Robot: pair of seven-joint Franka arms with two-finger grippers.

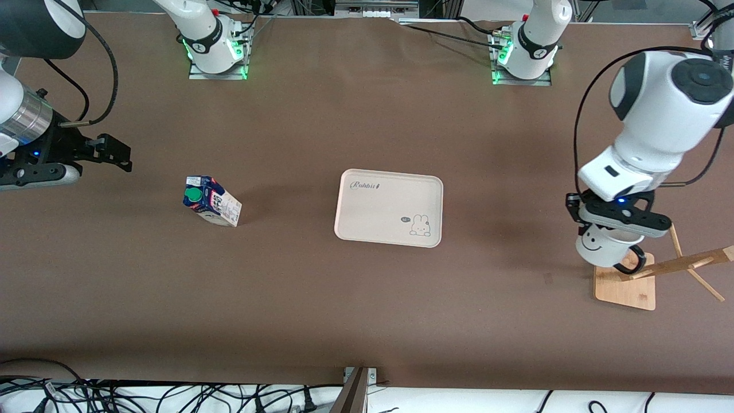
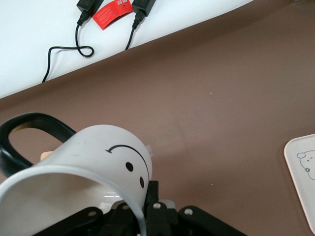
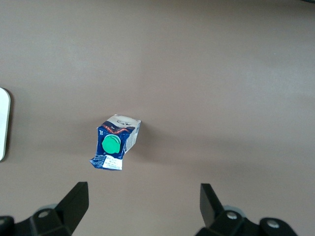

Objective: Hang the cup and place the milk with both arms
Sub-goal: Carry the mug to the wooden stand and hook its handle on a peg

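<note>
Front view: left claw (image 1: pixel 609 229) clamped on cup (image 1: pixel 599 245), handle at 4 o'clock over rack (image 1: pixel 676 265), set for hanging. Right claw (image 1: pixel 109 154) apart, waiting; milk (image 1: pixel 211 201) stands at tray's (image 1: pixel 390 207) 9 o'clock.
Left wrist view: cup (image 2: pixel 83 182) tilted.
Right wrist view: milk (image 3: pixel 115 142) on desk (image 3: pixel 221 73), beyond spread fingers (image 3: pixel 74 201).

White cup (image 1: pixel 599 245) bears a black smile; blue-white milk (image 1: pixel 213 202) has green cap.

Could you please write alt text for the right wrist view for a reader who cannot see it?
A milk carton with a green cap stands on the brown table below the right gripper, whose fingers are open.
</note>
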